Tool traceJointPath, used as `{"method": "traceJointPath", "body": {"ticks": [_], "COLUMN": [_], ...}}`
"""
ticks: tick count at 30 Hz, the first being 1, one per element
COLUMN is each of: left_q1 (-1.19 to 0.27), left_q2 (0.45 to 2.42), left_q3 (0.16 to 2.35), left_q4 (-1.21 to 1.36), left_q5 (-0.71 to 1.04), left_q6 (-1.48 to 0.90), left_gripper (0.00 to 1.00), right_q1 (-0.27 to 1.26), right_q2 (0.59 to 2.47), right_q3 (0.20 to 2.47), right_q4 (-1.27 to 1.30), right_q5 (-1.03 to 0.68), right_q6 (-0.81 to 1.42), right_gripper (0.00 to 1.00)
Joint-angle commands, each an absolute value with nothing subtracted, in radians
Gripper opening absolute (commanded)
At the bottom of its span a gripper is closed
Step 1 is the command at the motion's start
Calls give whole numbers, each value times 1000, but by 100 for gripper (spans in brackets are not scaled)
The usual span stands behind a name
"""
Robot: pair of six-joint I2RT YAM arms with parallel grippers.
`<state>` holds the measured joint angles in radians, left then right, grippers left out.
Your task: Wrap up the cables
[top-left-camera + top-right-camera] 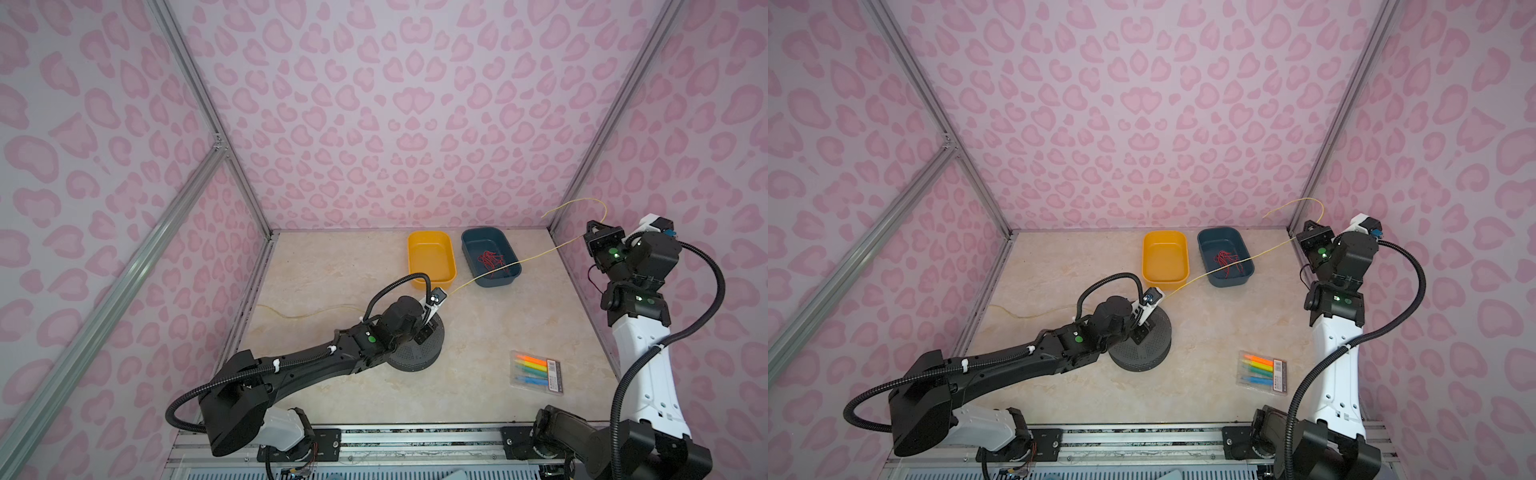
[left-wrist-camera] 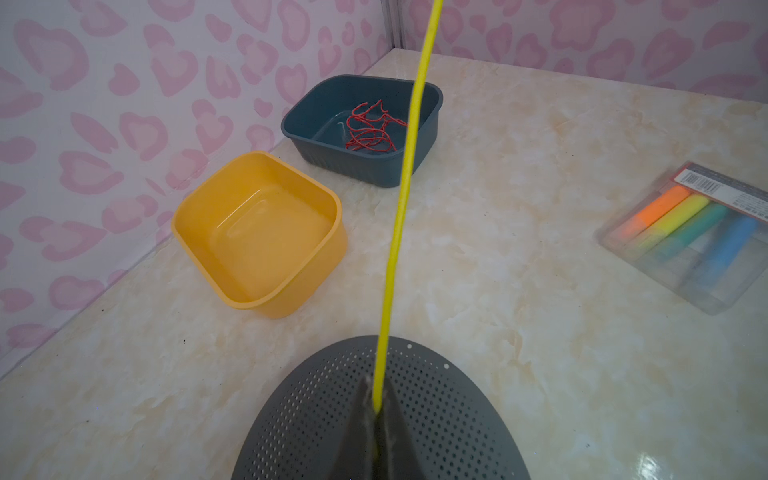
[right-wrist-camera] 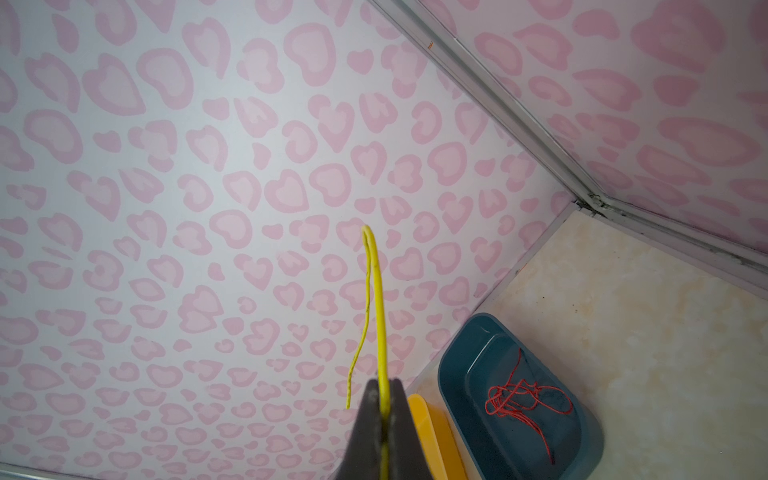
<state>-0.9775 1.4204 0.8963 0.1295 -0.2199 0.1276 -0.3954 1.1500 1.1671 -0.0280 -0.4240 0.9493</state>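
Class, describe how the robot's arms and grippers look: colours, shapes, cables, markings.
Left arm: mostly black, pale grey at its base. Right arm: a long white link between black joints. Each has a black ribbed hose looping alongside and small green lights on its joints; white ties bind the left one's hose. The left gripper and right gripper have dark, tapering fingers.

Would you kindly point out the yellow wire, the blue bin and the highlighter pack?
yellow wire (image 2: 391, 266): left wrist view, taut middle stretch.
blue bin (image 2: 345, 162): left wrist view, outer wall.
highlighter pack (image 1: 536, 372): in a top view, centre.
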Motion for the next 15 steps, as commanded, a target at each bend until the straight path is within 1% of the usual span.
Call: {"method": "traceJointPath", "body": {"ticks": [1,15], "left_q1": [-976,-982], "left_q2": [1426,1453], "left_q3": [882,846], "left_q4": [41,27], "left_q5": [-265,-314], "left_q6": [109,112], "left_gripper": [4,4], "right_q1": [-406,-442], "right_q2": [1158,1146], "right_q3": [1191,1210], "right_q4": [57,80], "right_q5": [-358,-387], "right_q6": [952,995], "right_gripper": [0,0]}}
